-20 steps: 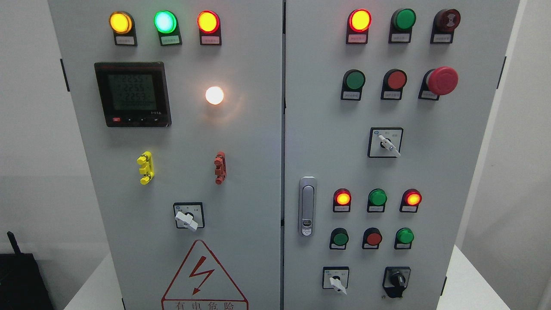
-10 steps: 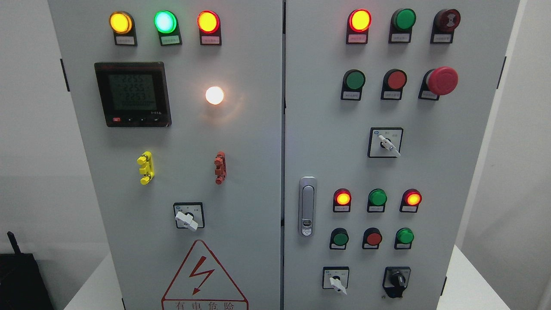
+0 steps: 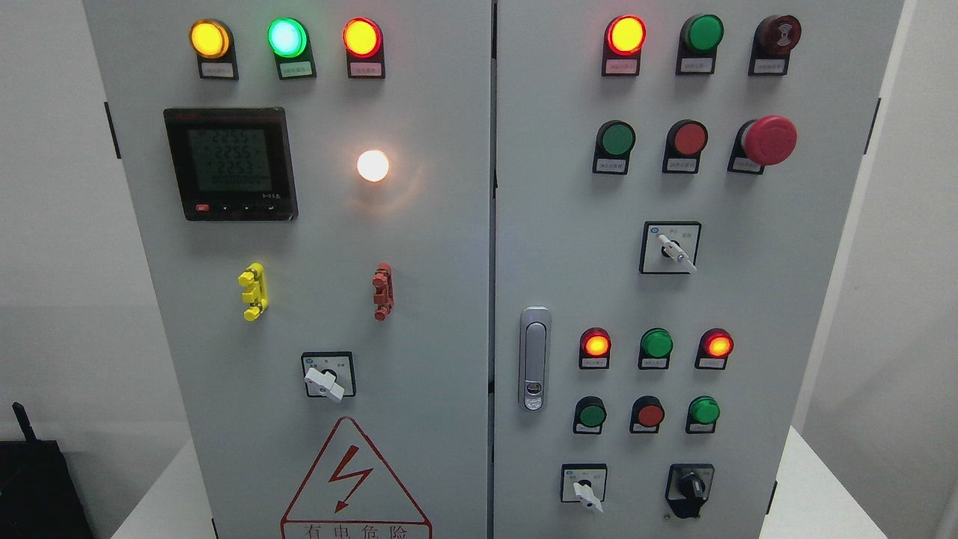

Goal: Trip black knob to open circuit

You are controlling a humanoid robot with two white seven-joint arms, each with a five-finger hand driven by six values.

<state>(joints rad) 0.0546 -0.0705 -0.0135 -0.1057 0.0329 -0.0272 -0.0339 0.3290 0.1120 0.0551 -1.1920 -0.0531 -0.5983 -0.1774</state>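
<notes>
Head view: the black knob [image 3: 690, 486] sat at the lower right of the cabinet's right door [image 3: 786, 299], pointer upright, right of a white selector [image 3: 585, 490]. Neither hand was in view, so the state of the fingers could not be told. The knob appeared untouched, the reach not yet begun.

You have one view only, from the head camera, so nothing is shared with a second view. It faces the grey control cabinet [image 3: 449, 247] nearly square on and from close up, looking slightly downward: the cabinet sides narrow toward the bottom of the frame. The seam between its two doors [image 3: 493, 224] runs vertically just right of centre. White wall [image 3: 52, 224] shows at both edges, a white tabletop [image 3: 812, 486] at the lower corners.
</notes>
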